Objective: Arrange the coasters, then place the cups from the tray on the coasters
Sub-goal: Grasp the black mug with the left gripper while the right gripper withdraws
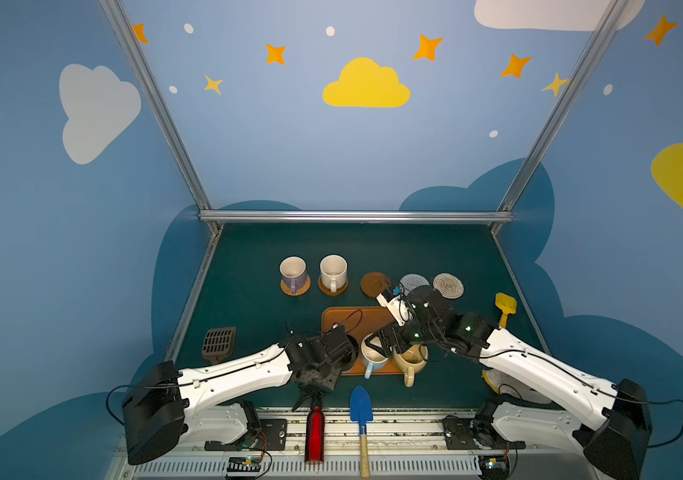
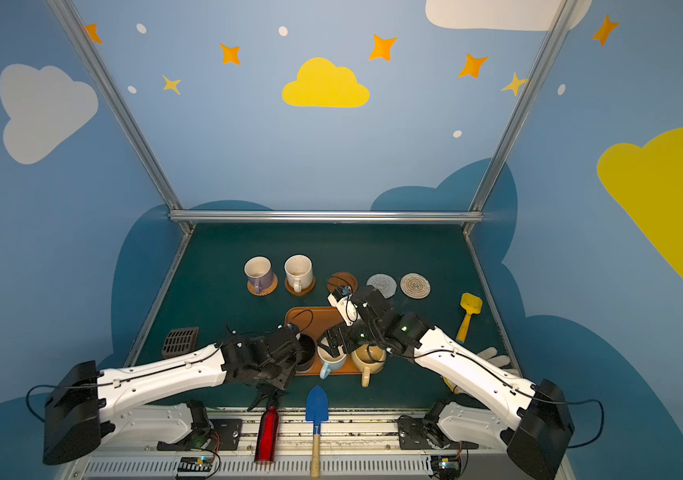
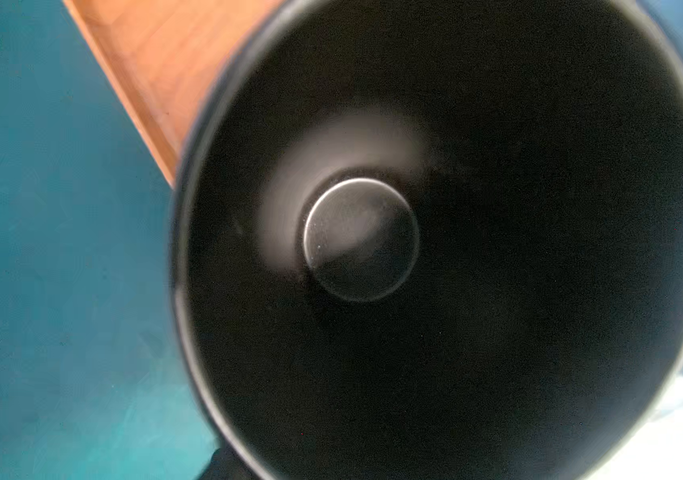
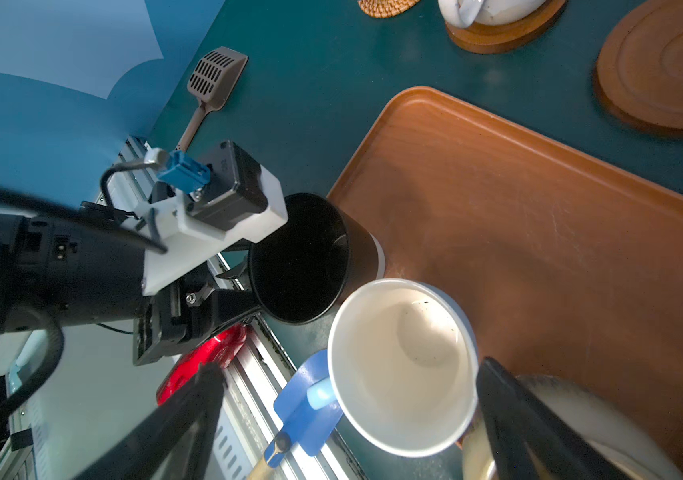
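Jaws of the right gripper (image 4: pixel 350 370) stand wide, above the light blue mug (image 1: pixel 376 359) at the lower edge of the tray (image 1: pixel 346 318), lower centre in both top views. The left gripper (image 4: pixel 244 291) meets the black mug (image 4: pixel 302 257); whether it grips, I cannot tell. The bare wooden coaster (image 1: pixel 374 284) lies just above, nearer the right arm.

Tray (image 4: pixel 539 232): smooth wood-grain surface, low sheen, fine pale scratches; black mug (image 3: pixel 456 353) matt and dark inside, a soft grey shine at its bottom; blue mug (image 4: pixel 402 365) glazed ceramic, glossy cream interior with dark specks; wooden coaster (image 4: pixel 664 62) satin turned wood with concentric rings; rattan coaster (image 4: pixel 385 6) rough woven cane; beige rope coaster (image 1: pixel 448 285) coarse coiled cord; table (image 4: pixel 331 62) matt dark green; scoop (image 4: pixel 215 79) matt brown plastic; bottle (image 1: pixel 315 432) glossy red metal.
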You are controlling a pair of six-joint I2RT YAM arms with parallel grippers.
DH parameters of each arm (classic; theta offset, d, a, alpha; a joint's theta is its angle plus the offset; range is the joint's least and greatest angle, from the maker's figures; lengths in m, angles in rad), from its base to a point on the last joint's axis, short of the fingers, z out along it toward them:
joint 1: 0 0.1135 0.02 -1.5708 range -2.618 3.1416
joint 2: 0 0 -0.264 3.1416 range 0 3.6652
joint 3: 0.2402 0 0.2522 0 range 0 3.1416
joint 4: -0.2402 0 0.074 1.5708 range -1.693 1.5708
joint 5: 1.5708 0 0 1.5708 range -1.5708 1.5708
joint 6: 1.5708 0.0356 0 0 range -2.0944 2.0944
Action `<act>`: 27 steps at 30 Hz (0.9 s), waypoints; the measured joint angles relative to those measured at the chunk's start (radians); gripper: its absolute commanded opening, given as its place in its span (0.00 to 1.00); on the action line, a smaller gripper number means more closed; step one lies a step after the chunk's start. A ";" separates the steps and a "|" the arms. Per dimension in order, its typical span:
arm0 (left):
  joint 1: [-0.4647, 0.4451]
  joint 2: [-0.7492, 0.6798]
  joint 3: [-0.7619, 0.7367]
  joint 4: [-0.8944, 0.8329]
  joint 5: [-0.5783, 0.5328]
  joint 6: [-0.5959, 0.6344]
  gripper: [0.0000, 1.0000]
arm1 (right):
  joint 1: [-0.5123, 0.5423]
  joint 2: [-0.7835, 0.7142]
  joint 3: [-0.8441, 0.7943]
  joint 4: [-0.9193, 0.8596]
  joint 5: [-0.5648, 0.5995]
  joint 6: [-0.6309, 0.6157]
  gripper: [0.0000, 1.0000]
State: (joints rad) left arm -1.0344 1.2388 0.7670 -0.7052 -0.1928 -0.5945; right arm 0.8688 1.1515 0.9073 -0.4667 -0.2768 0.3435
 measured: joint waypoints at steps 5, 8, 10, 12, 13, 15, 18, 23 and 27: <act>-0.001 -0.009 -0.022 0.021 -0.005 -0.007 0.44 | 0.000 0.000 -0.023 0.015 -0.029 -0.004 0.95; -0.001 -0.016 -0.037 0.036 -0.007 -0.014 0.38 | 0.001 0.000 -0.034 0.018 -0.049 -0.004 0.95; -0.001 -0.020 -0.043 0.042 -0.005 -0.019 0.26 | 0.003 0.000 -0.034 0.022 -0.059 -0.004 0.95; -0.001 -0.021 -0.043 0.045 -0.006 -0.020 0.19 | 0.004 0.000 -0.034 0.026 -0.063 -0.004 0.95; -0.002 -0.022 -0.043 0.052 -0.005 -0.017 0.19 | 0.005 0.000 -0.034 0.028 -0.065 -0.004 0.95; -0.002 -0.022 -0.043 0.056 -0.007 -0.019 0.19 | 0.005 0.000 -0.034 0.030 -0.065 -0.004 0.95; -0.002 -0.023 -0.043 0.051 -0.011 -0.024 0.18 | 0.005 0.001 -0.034 0.031 -0.065 -0.004 0.95; -0.002 -0.030 -0.040 0.037 -0.019 -0.039 0.09 | 0.005 0.001 -0.034 0.035 -0.060 -0.003 0.95; -0.002 -0.027 -0.009 -0.006 -0.026 -0.064 0.03 | 0.005 -0.002 -0.034 0.037 -0.011 0.009 0.95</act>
State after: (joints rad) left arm -1.0363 1.2121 0.7582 -0.7109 -0.2184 -0.6590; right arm 0.8742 1.1500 0.8730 -0.4301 -0.2882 0.3523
